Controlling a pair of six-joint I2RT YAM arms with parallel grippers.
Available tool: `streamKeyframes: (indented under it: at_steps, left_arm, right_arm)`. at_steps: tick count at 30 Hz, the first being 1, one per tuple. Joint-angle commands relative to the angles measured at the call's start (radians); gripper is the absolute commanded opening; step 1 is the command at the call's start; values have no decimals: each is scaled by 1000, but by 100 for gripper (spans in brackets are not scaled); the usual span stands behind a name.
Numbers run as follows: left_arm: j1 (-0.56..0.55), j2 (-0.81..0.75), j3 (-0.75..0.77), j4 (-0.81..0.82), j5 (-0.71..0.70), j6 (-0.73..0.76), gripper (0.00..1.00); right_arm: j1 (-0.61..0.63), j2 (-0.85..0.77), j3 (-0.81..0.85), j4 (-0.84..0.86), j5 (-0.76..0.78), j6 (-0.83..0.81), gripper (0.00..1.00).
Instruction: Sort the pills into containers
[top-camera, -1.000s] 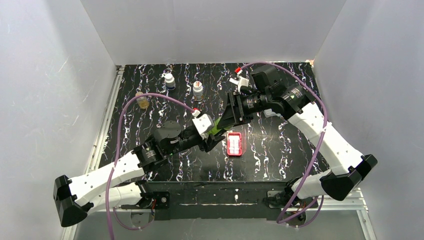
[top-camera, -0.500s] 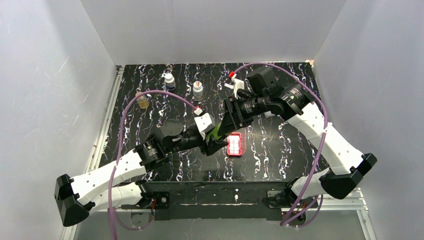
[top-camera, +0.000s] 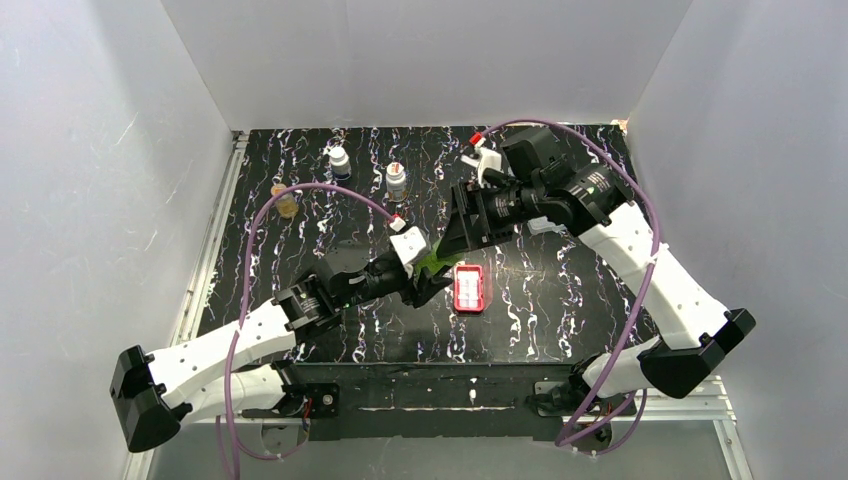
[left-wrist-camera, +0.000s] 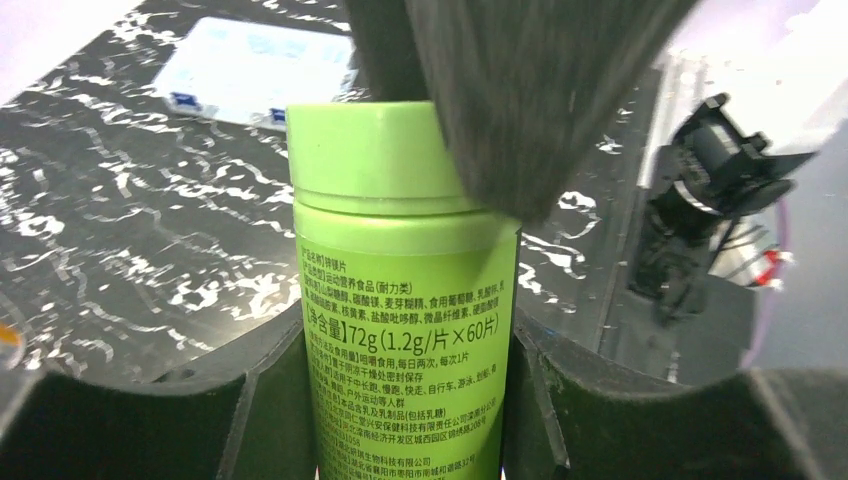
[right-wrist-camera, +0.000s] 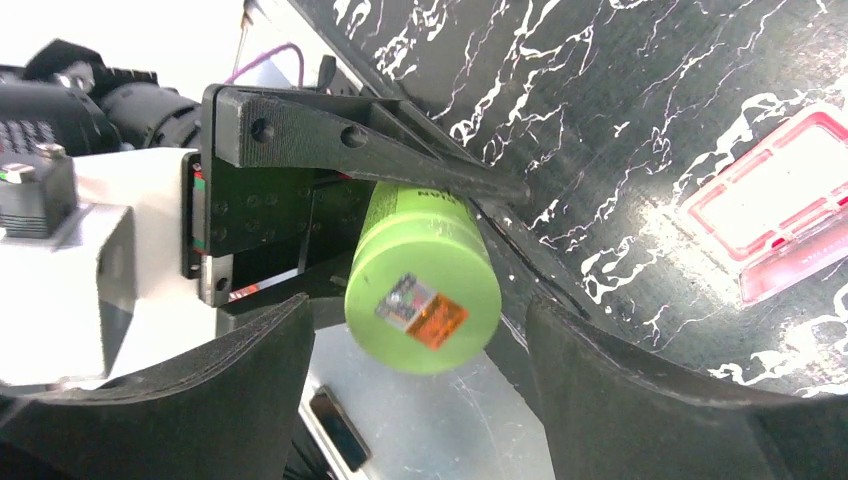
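Red pill case (top-camera: 468, 288) lying flat, with a green pill bottle (top-camera: 432, 262) held just to its left.
The case is a small rounded rectangle near the middle of the black marbled table (top-camera: 560, 300), with whitish compartments inside a red rim. The capped, labelled bottle is tilted and clamped by the left gripper (left-wrist-camera: 405, 335).

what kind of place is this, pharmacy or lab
Probably a robot test cell: white walls box in a black marbled table, a left arm and right arm mount at its near edge, a red pill case lies on it.
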Motion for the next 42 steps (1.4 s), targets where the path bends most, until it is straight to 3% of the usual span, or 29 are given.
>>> streamKeyframes:
  at_steps: [1,12,15,19,22,26,33,42]
  left_arm:
    - [-8,-51,-24,59,-120,110,0]
    - [-26,-41,-8,36,-131,161,0]
    - [-26,-40,-9,40,-132,157,0]
    - [-28,-39,-4,32,-132,135,0]
    - [-28,-37,16,-5,-99,94,0]
    - [-26,-29,78,-56,29,16,0]
    - [-26,-48,110,-6,306,-142,0]
    - [-26,-60,105,117,512,-278,0]
  right_arm:
    - [-31,-9,15,55,-43,71,82]
    - [-36,43,24,62,-81,86,77]
    - [-36,47,22,66,-76,87,67]
    - [-36,36,17,75,-64,71,42]
    - [-34,22,16,78,-62,26,32]
    - [-31,-10,-8,117,-79,-62,29]
    - [-25,-89,-64,261,-214,-174,26]
    - [-14,-149,-74,369,-433,-269,33]
